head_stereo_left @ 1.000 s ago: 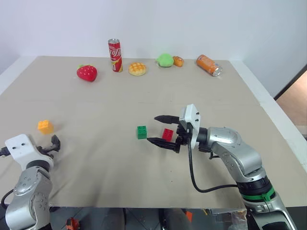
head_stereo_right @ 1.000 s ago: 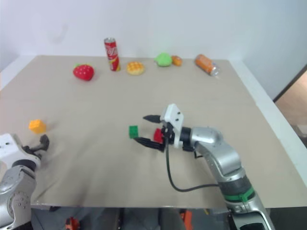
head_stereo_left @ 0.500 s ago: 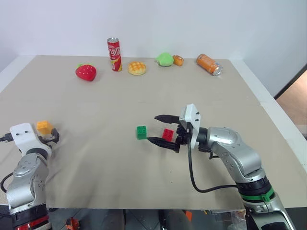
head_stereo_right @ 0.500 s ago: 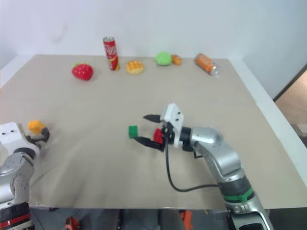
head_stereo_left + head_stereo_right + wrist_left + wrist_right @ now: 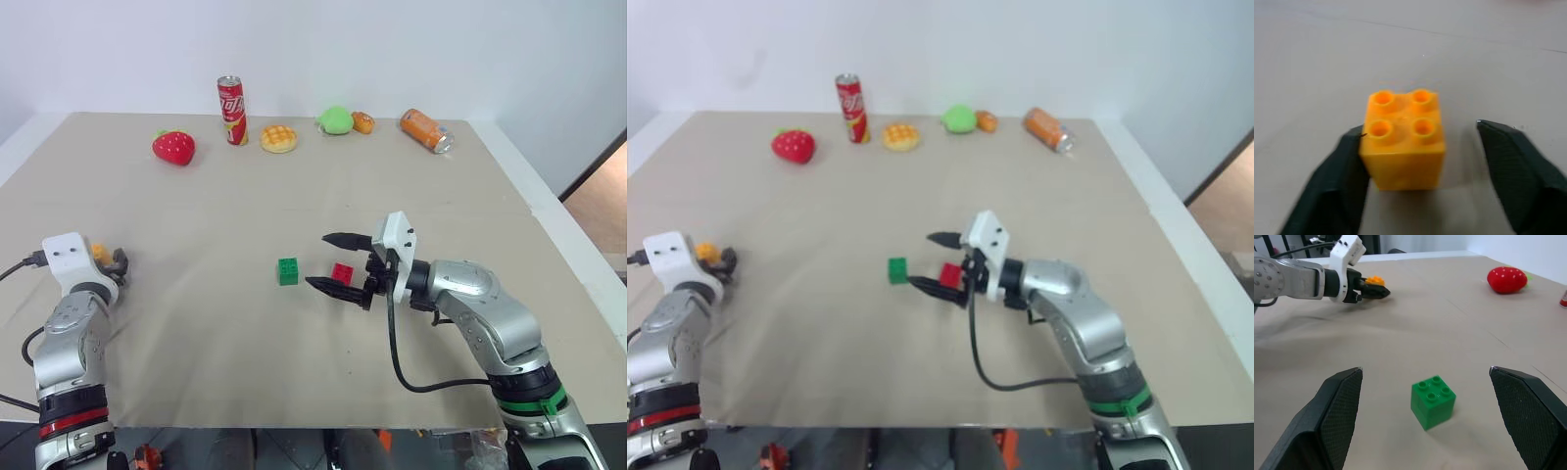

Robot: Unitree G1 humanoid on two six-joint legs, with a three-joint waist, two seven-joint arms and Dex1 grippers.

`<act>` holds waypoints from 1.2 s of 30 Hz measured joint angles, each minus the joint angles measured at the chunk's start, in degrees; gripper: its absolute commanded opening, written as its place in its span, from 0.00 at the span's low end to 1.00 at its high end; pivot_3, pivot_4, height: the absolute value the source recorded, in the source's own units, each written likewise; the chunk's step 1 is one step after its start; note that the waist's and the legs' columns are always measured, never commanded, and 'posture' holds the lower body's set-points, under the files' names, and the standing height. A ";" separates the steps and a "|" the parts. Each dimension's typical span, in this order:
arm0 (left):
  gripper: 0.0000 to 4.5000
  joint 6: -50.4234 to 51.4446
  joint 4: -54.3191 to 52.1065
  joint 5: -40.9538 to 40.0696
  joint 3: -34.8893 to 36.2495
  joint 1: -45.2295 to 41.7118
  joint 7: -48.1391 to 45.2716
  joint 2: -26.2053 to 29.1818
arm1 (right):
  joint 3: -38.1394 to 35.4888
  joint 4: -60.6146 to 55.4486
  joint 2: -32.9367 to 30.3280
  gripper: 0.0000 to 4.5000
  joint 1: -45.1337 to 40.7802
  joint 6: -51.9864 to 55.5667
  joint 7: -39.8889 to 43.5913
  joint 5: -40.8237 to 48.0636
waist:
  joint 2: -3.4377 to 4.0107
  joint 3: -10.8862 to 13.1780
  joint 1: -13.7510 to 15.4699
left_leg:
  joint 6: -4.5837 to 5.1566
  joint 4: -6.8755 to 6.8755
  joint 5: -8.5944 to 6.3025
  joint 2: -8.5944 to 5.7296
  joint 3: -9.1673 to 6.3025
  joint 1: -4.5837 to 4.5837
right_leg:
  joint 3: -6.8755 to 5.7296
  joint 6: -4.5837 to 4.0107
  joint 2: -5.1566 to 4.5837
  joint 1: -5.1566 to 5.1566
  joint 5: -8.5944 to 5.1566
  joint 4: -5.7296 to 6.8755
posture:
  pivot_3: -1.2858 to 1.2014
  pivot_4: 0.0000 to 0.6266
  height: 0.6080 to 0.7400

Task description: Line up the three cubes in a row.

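Cubes of hard, light, studded plastic: flat opposite side walls offer my grip. Orange-yellow cube (image 5: 1403, 142) sits on the bench (image 5: 196, 215) at its left, between the fingers of my left pincer (image 5: 1420, 171); one pad (image 5: 1342, 176) touches, the other stands off, so nothing is clamped. Green cube (image 5: 1433, 400) and red cube (image 5: 342, 273) lie mid-bench at my gaping, empty right pincer (image 5: 338, 262), whose fingers partly hide the red one.

A red can (image 5: 231, 97) stands upright between strawberry (image 5: 173, 147) and bun (image 5: 279, 138).
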 measured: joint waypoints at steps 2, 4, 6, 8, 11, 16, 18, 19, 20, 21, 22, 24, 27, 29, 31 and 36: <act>0.29 -0.22 -0.17 -0.31 0.37 0.24 0.33 -0.36 | -0.13 0.00 -0.05 0.96 0.00 0.00 -0.10 0.00 | 0.00 0.00 0.00 | 0.00 0.01 0.00 0.00 0.00 0.00 | 0.00 0.00 -0.01 0.01 0.00 0.00 | 0.52 0.24 1.00; 0.30 -0.22 -1.20 -0.40 0.38 0.87 0.70 -1.01 | -0.21 0.01 -0.09 0.96 0.01 0.00 -0.12 0.00 | 0.00 0.00 0.00 | -0.02 0.02 0.01 0.00 0.02 0.01 | 0.01 0.01 -0.02 0.02 0.01 0.00 | 0.52 0.24 1.00; 0.30 -0.21 -2.04 -0.45 0.32 1.26 0.76 -1.64 | -0.23 0.01 -0.09 0.96 0.01 0.00 -0.14 -0.02 | 0.00 0.00 0.01 | -0.02 0.02 0.01 0.00 0.01 0.01 | 0.01 0.01 -0.02 0.02 0.01 0.00 | 0.52 0.24 1.00; 0.30 -0.38 -2.19 -0.35 -0.37 1.23 0.49 -1.80 | -0.23 0.03 -0.10 0.96 0.01 -0.01 -0.14 -0.05 | 0.00 0.00 0.01 | -0.02 0.02 0.01 0.00 0.01 0.02 | 0.01 0.00 -0.01 0.02 0.01 0.00 | 0.52 0.24 1.00; 0.30 -2.05 -0.32 -0.36 -2.79 -0.50 -3.08 -1.55 | -0.23 0.07 -0.11 0.96 -0.02 -0.03 -0.13 -0.15 | -0.01 0.00 0.34 | -0.09 0.03 0.06 -0.01 -0.01 -0.02 | -0.02 0.02 -0.02 0.02 0.02 0.00 | 0.52 0.24 1.00; 0.30 -10.18 4.51 -1.17 -12.73 -8.45 -23.13 2.92 | -0.24 0.16 -0.14 0.96 -0.11 -0.06 -0.14 -0.95 | -0.03 0.02 0.27 | -0.38 0.05 0.23 -0.02 0.00 -0.18 | -0.02 0.02 -0.04 -0.11 0.11 -0.01 | 0.52 0.24 1.00; 0.30 -13.23 4.83 -2.19 -15.72 -9.54 -31.31 4.40 | -0.24 0.13 -0.16 0.96 -0.11 -0.06 -0.23 -1.03 | -0.03 0.02 0.06 | -0.38 0.00 0.22 -0.02 0.00 -0.18 | -0.02 0.02 -0.04 -0.12 0.09 -0.01 | 0.52 0.24 1.00; 0.30 -15.51 5.76 -2.89 -18.02 -9.90 -37.99 5.65 | -0.39 0.12 -0.35 0.96 -0.08 -0.05 -0.38 -1.09 | -0.02 0.02 -0.13 | -0.38 -0.05 0.22 -0.01 0.03 -0.17 | 0.00 0.00 -0.03 -0.18 0.07 -0.01 | 0.52 0.24 1.00; 0.30 -16.68 6.57 -3.68 -19.46 -10.05 -43.17 6.48 | -0.70 0.01 -0.42 0.96 0.03 -0.02 -0.65 -1.11 | -0.02 0.02 -0.30 | -0.38 -0.13 0.22 -0.01 0.03 -0.18 | 0.01 -0.02 -0.02 -0.24 0.06 -0.01 | 0.52 0.24 1.00; 0.30 -17.76 7.80 -4.54 -21.19 -10.21 -49.06 7.63 | -1.24 -0.38 -0.66 0.96 0.41 0.05 -1.04 -1.11 | -0.02 0.02 -0.39 | -0.37 -0.18 0.22 0.03 0.02 -0.20 | 0.01 -0.06 0.02 -0.29 0.04 0.00 | 0.52 0.24 1.00; 0.30 -19.03 9.76 -4.85 -22.94 -10.33 -55.43 9.19 | -1.91 -1.20 -1.21 0.96 1.23 0.21 -1.42 -1.11 | -0.02 0.02 -0.44 | -0.37 -0.25 0.22 0.06 0.00 -0.19 | 0.01 -0.10 0.07 -0.32 -0.01 0.02 | 0.52 0.24 1.00; 0.30 -23.01 15.62 -4.91 -24.75 -11.71 -64.98 11.47 | -3.01 -2.96 -1.98 0.96 2.95 0.86 -2.45 -1.08 | -0.02 0.02 -0.39 | -0.34 -0.27 0.20 0.16 -0.04 -0.22 | -0.02 -0.15 0.19 -0.37 -0.06 0.04 | 0.52 0.24 1.00; 0.30 -28.80 27.36 -3.55 -25.50 -17.29 -73.53 13.44 | -4.61 -5.27 -2.85 0.96 5.42 2.08 -3.77 -0.96 | -0.01 0.03 -0.07 | -0.30 -0.24 0.21 0.19 -0.06 -0.27 | -0.04 -0.19 0.22 -0.41 -0.05 0.05 | 0.52 0.24 1.00; 0.30 -32.06 35.81 -2.52 -25.58 -23.09 -77.51 13.61 | -5.38 -7.34 -3.04 0.96 6.66 2.85 -4.66 -0.76 | -0.01 0.03 0.00 | -0.30 -0.08 0.21 0.19 -0.05 -0.36 | -0.04 -0.14 0.20 -0.40 -0.01 0.04 | 0.52 0.24 1.00; 0.30 -34.16 41.18 -1.95 -25.57 -26.69 -79.91 13.52 | -6.13 -8.46 -3.18 0.96 7.39 3.27 -5.14 -0.44 | -0.02 0.02 0.09 | -0.30 0.05 0.21 0.17 -0.05 -0.46 | -0.04 -0.10 0.17 -0.39 0.01 0.03 | 0.52 0.24 1.00; 0.30 -38.43 51.72 0.04 -25.83 -33.33 -85.47 11.54 | -6.92 -10.38 -3.44 0.96 8.59 4.79 -6.75 0.16 | -0.02 0.02 0.04 | -0.30 0.07 0.21 0.16 -0.05 -0.52 | -0.03 -0.07 0.16 -0.40 0.02 0.01 | 0.52 0.24 1.00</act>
